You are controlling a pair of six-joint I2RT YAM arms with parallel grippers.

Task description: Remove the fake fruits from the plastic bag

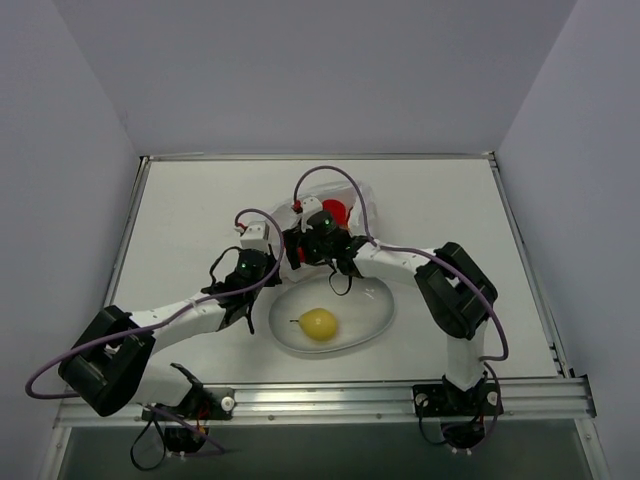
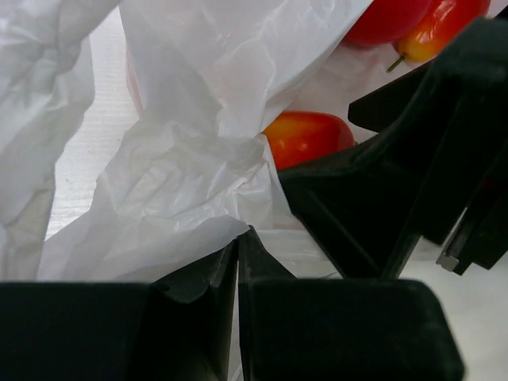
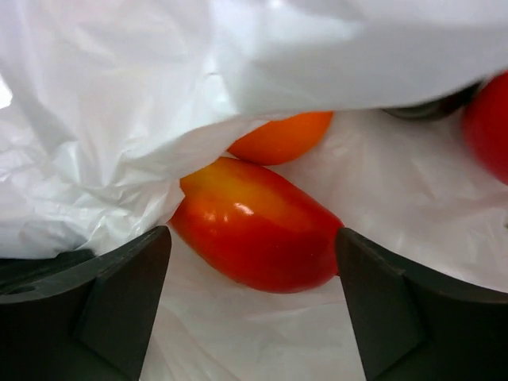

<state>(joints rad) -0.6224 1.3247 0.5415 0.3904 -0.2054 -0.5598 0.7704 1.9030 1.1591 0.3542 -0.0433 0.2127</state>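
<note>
Right gripper (image 3: 252, 274) stands open, red-orange elongated fruit (image 3: 254, 230) dead ahead, lengthwise across its gap; left gripper (image 2: 238, 266) clamps plastic bag (image 2: 182, 182).

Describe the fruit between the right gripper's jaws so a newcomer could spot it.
Find the crinkled white plastic bag behind the oval plate. In its mouth, between the right gripper's open jaws, lies the elongated fruit. Unlike the plain orange fruit behind it, it is glossy red fading to yellow.
</note>
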